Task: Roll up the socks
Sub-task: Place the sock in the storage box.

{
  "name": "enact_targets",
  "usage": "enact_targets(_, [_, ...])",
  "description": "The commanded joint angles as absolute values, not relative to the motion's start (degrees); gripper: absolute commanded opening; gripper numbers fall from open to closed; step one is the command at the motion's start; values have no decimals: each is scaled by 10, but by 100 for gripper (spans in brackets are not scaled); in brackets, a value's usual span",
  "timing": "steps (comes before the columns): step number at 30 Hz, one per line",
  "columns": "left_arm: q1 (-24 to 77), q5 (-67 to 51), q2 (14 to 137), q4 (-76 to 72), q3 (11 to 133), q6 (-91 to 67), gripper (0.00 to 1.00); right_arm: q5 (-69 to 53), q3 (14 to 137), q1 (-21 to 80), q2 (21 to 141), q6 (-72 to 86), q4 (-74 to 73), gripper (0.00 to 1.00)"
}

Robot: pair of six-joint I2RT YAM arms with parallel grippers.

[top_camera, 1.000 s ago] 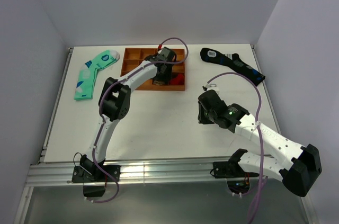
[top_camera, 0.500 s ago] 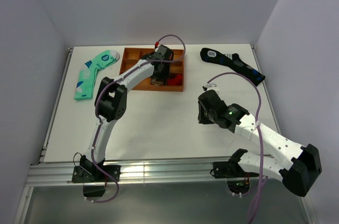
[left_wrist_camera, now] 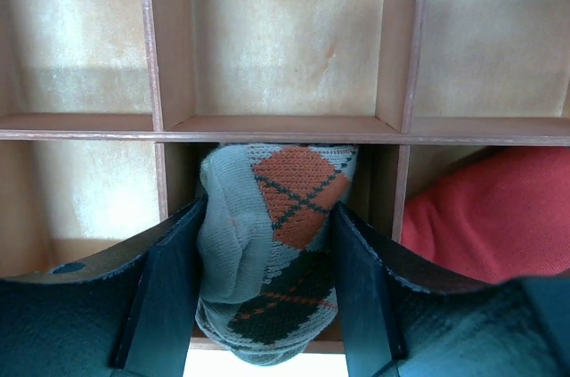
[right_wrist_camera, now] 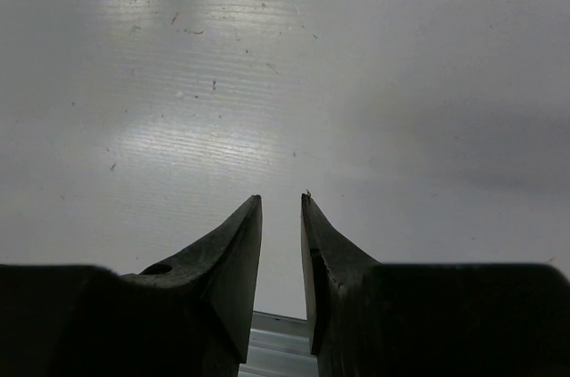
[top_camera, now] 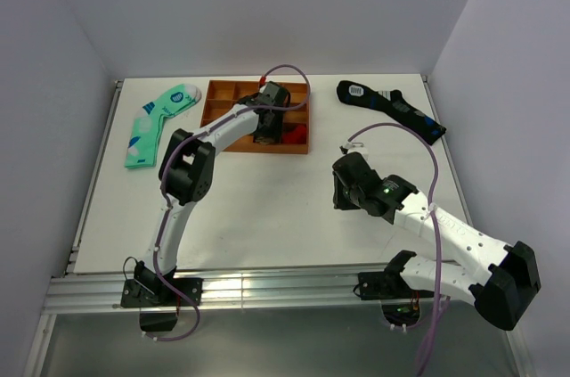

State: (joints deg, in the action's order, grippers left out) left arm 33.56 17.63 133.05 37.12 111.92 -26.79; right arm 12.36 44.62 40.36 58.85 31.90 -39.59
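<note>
The left gripper (left_wrist_camera: 267,217) reaches into the wooden tray (left_wrist_camera: 285,127), its jaws pinching the argyle sock (left_wrist_camera: 272,261) from both sides. The sock sits in a compartment just beside one holding red cloth (left_wrist_camera: 481,208). The right gripper (right_wrist_camera: 281,203) hovers over the worktop (right_wrist_camera: 267,56), jaws a narrow slit apart with nothing between them. The argyle sock looks bundled into a roll and lodged in its slot, so the rolling appears done; what seems left is to let go and lift clear. A green sock (top_camera: 160,123) and a black sock (top_camera: 392,108) lie unrolled on the worktop
</note>
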Motion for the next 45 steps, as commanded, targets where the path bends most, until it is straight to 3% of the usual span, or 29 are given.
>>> enact_targets(1, [335,161,1324,373,1102,-281,60,129,447,408,591,321,-381,32])
enact_targets(9, [337,135,1307,344,1094,-274,62,130,446,408,591,320,-381,32])
enact_targets(19, [338,95,1340,352,1114,-296,57,128,446,408,590,319,-381,32])
enact_targets(34, [329,20,1353,340,1099,-294,42,126,446,408,593,319,-379,31])
enact_targets(41, [326,78,1335,350,1090,-294,56,124,445,407,592,318,-377,31])
enact_targets(45, [326,104,1317,346,1087,-293,59,123,444,407,594,318,-375,31])
